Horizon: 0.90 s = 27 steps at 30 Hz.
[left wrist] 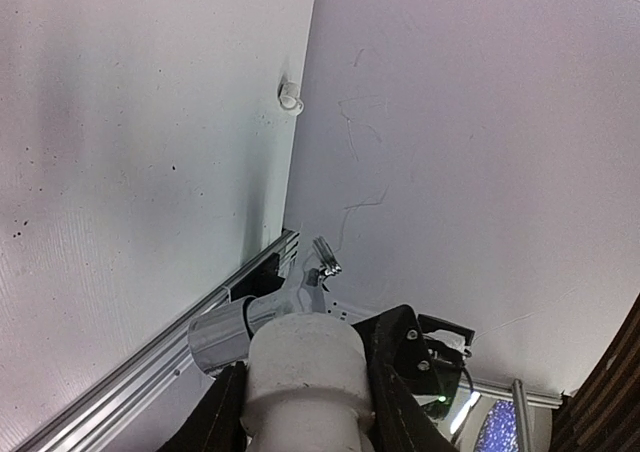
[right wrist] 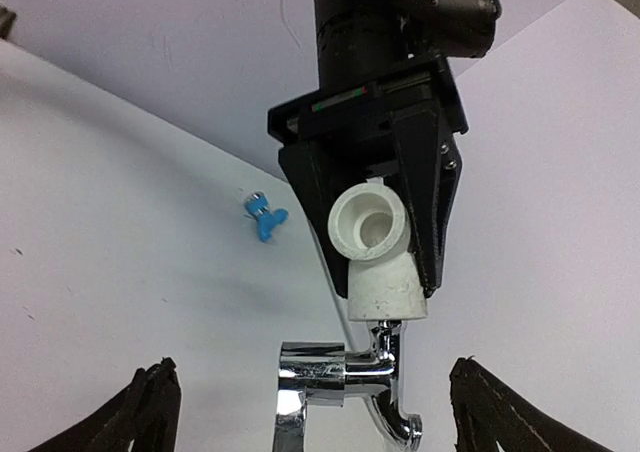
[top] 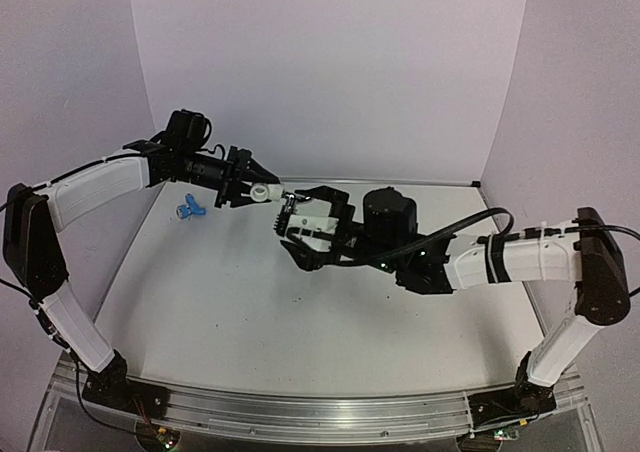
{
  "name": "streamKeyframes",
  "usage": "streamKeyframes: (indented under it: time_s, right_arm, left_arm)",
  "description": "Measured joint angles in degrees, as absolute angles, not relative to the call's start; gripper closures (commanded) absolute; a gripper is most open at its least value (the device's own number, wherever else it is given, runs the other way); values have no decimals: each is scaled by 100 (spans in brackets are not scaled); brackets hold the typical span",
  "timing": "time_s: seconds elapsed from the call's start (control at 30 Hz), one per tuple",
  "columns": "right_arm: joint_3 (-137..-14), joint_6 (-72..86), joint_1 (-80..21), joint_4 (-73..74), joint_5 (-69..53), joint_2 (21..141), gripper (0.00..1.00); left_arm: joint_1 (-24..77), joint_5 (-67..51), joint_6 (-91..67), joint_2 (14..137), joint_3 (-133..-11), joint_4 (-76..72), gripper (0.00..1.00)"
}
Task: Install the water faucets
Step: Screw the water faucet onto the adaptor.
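My left gripper (top: 250, 185) is shut on a white elbow pipe fitting (right wrist: 375, 252), which it holds above the table. The shiny silver water faucet (right wrist: 345, 372) hangs from the fitting's lower end, its stem in the socket. In the left wrist view the fitting (left wrist: 305, 372) fills the space between my fingers, with the silver faucet (left wrist: 235, 332) just beyond it. My right gripper (right wrist: 315, 397) stands wide open around the silver faucet, both fingers clear of it. The blue water faucet (top: 188, 209) lies loose on the table at the back left, also seen as the blue faucet (right wrist: 263, 217).
A small white pipe fitting (left wrist: 290, 96) sits where the table meets the right wall. White walls close the table (top: 300, 322) on three sides. An aluminium rail (top: 300, 412) runs along the near edge between the arm bases.
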<state>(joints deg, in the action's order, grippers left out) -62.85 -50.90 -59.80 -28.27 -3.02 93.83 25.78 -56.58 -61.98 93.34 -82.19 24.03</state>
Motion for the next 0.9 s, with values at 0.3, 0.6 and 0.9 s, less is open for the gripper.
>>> streamKeyframes:
  time_s: [0.3, 0.6, 0.9]
  right_arm:
    - [-6588, -7304, -6103, -4055, 1267, 10573, 5]
    - [-7083, -8338, -6122, -5424, 2016, 11198, 33]
    - [-7121, -8471, -6187, -5037, 2131, 11252, 78]
  left_arm:
    - [2559, -5595, -6465, 9202, -8219, 2402, 100]
    - [2549, -5698, -6501, 9051, -8219, 2314, 100]
    - [2558, -5557, -6316, 9021, -8193, 2519, 100]
